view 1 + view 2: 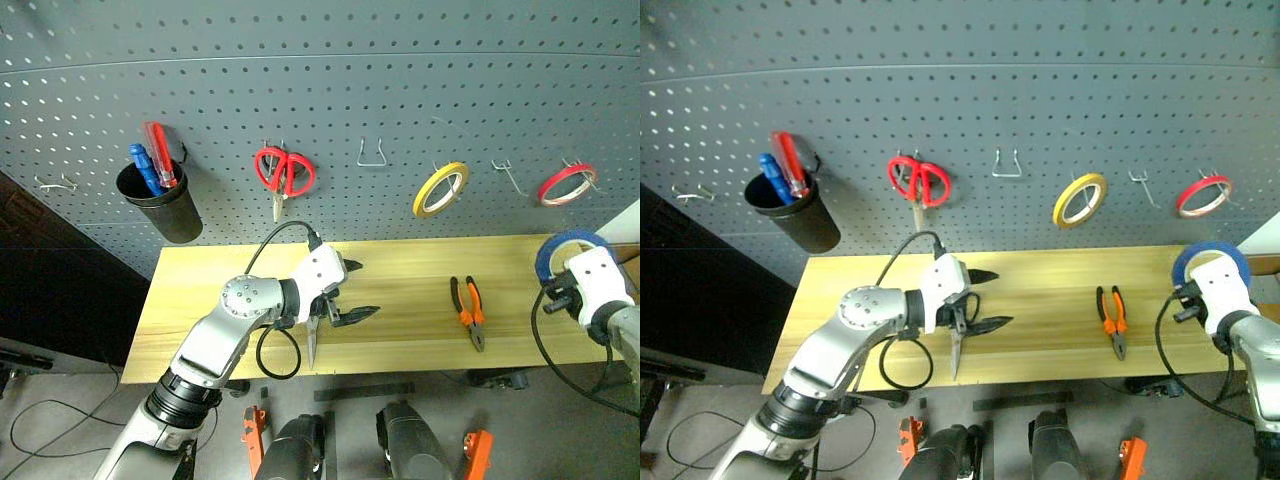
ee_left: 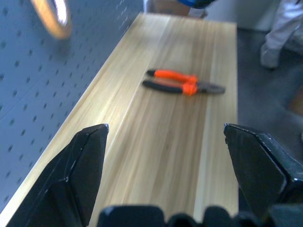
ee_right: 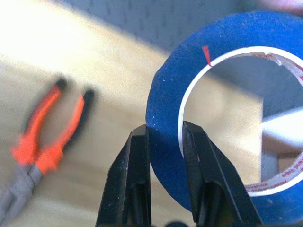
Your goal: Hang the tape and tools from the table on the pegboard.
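Nearest us, left gripper [image 1: 352,292]: fingers spread wide, holding nothing, hovering over the middle of the table [image 1: 200,290]. Just beneath it, toward the near edge, lies a thin steel tool with its tip pointing at that edge; we cannot tell which tool it is.

Right gripper [image 3: 164,142]: fingers pinched on the wall of the blue tape [image 3: 213,61], one finger outside the ring and one inside; the roll is held clear of the tabletop at the table's right end.

Pliers [image 1: 470,312], orange-and-black handles: flat on the wood between the two grippers, nearer the right one, apart from both, bare planks all round them.

Pegboard [image 1: 400,80] behind the table: beyond the left gripper, red-handled scissors [image 1: 283,173] and a bare wire hook [image 1: 373,154]; further left, a black cup [image 1: 160,203] with screwdrivers. Toward the right gripper, a yellow roll [image 1: 440,189], a bare hook, a red roll [image 1: 566,184].

Table: light wood planks, its back edge against the pegboard.
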Available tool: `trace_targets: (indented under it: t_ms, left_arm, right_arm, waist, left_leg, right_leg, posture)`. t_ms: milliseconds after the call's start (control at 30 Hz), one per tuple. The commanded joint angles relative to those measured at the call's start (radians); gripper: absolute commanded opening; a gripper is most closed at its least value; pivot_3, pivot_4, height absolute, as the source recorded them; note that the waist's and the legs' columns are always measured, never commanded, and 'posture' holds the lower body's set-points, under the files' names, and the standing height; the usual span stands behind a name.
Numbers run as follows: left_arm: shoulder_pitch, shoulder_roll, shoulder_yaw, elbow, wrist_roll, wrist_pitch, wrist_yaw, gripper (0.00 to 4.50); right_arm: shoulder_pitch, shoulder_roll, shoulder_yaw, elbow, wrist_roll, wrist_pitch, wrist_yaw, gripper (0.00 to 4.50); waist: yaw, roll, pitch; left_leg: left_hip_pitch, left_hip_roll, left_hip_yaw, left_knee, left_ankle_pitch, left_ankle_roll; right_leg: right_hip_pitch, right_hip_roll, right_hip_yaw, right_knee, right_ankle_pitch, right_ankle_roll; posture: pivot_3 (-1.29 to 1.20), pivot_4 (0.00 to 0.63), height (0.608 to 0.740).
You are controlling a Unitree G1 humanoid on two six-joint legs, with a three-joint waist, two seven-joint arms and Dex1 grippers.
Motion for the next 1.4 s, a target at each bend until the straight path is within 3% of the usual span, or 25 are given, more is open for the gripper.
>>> trace_targets:
  t_ms: [33,133,333,600,767,967,1167,1333,1400]
  left_arm:
    - [-0.029,-0.031,0.033,-0.044,-0.036,-0.013,0.02,4.19]
    - [-0.022,-0.056,0.051,-0.057,-0.059,0.013,0.046,4.19]
    - [-0.027,-0.078,0.045,-0.073,-0.07,0.026,0.075,4.19]
    - [-0.057,-0.15,0.084,-0.076,-0.127,0.06,0.133,4.19]
    - [-0.063,-0.172,0.112,-0.086,-0.16,0.077,0.163,4.19]
    - [-0.066,-0.137,0.129,-0.052,-0.116,0.018,0.183,4.19]
    - [-0.038,-0.018,0.105,0.01,-0.061,-0.068,0.104,4.19]
    - [-0.021,0.069,0.062,0.077,0.003,-0.169,0.013,4.19]
    - [-0.022,0.077,0.046,0.09,0.015,-0.192,-0.009,4.19]
  right_arm:
    - [-0.01,0.052,0.026,-0.262,-0.037,0.071,-0.1,0.39]
    - [-0.123,0.107,0.097,-0.349,-0.065,0.099,-0.171,0.39]
    - [-0.287,0.152,0.103,-0.214,-0.022,0.082,-0.173,0.39]
    - [-0.376,0.192,0.108,0.06,0.026,-0.087,-0.135,0.39]
    - [-0.387,0.215,0.095,0.11,0.066,-0.136,-0.123,0.39]
    - [-0.234,0.223,0.097,-0.044,0.117,-0.083,-0.101,2.35]
    - [-0.078,0.263,0.046,-0.206,0.164,0.156,-0.176,4.4]
    - [-0.099,0.331,0.074,-0.143,0.138,0.462,-0.296,4.48]
    - [-0.137,0.346,0.081,-0.08,0.152,0.504,-0.295,4.48]
  waist:
    - [0.0,0.0,0.0]
    - [-0.007,0.0,0.0]
    - [-0.019,-0.001,0.0]
    - [-0.026,-0.001,0.0]
    - [-0.03,-0.001,0.0]
    - [-0.024,-0.001,0.0]
    - [-0.026,-0.001,0.0]
    - [-0.029,0.0,0.0]
    - [-0.027,0.0,0.0]
  left_leg:
    - [-0.001,0.0,0.001,0.0,0.0,0.0]
    - [-0.001,0.0,0.003,0.0,0.0,0.0]
    - [0.0,0.0,0.004,0.0,0.0,0.0]
    - [0.0,0.0,0.007,-0.001,0.0,0.0]
    - [0.0,0.0,0.007,-0.001,0.0,0.0]
    - [0.0,0.0,0.006,-0.001,0.0,0.0]
    - [0.0,0.0,0.006,-0.001,0.0,0.0]
    - [0.003,0.001,0.007,-0.001,0.0,0.0]
    - [0.003,0.001,0.008,-0.001,0.001,0.0]
  right_leg:
    - [-0.001,0.0,0.001,0.0,0.0,0.0]
    - [-0.002,-0.001,0.001,0.0,0.001,0.001]
    - [-0.003,-0.001,0.0,0.0,0.002,0.001]
    - [-0.004,-0.002,0.001,0.0,0.002,0.001]
    - [-0.004,-0.002,0.002,0.001,0.002,0.001]
    - [-0.004,-0.002,0.001,0.001,0.002,0.001]
    - [-0.004,-0.002,0.002,0.001,0.002,0.002]
    - [-0.004,-0.001,0.001,0.002,0.003,0.0]
    - [-0.004,-0.001,0.001,0.002,0.004,-0.001]
  posture:
    - [-0.3,0.244,0.74]
    - [-0.31,0.25,0.74]
    - [-0.3,0.245,0.74]
    - [-0.28,0.242,0.74]
    - [-0.28,0.243,0.74]
    - [-0.27,0.24,0.74]
    - [-0.29,0.244,0.74]
    - [-0.3,0.244,0.74]
    - [-0.3,0.244,0.74]
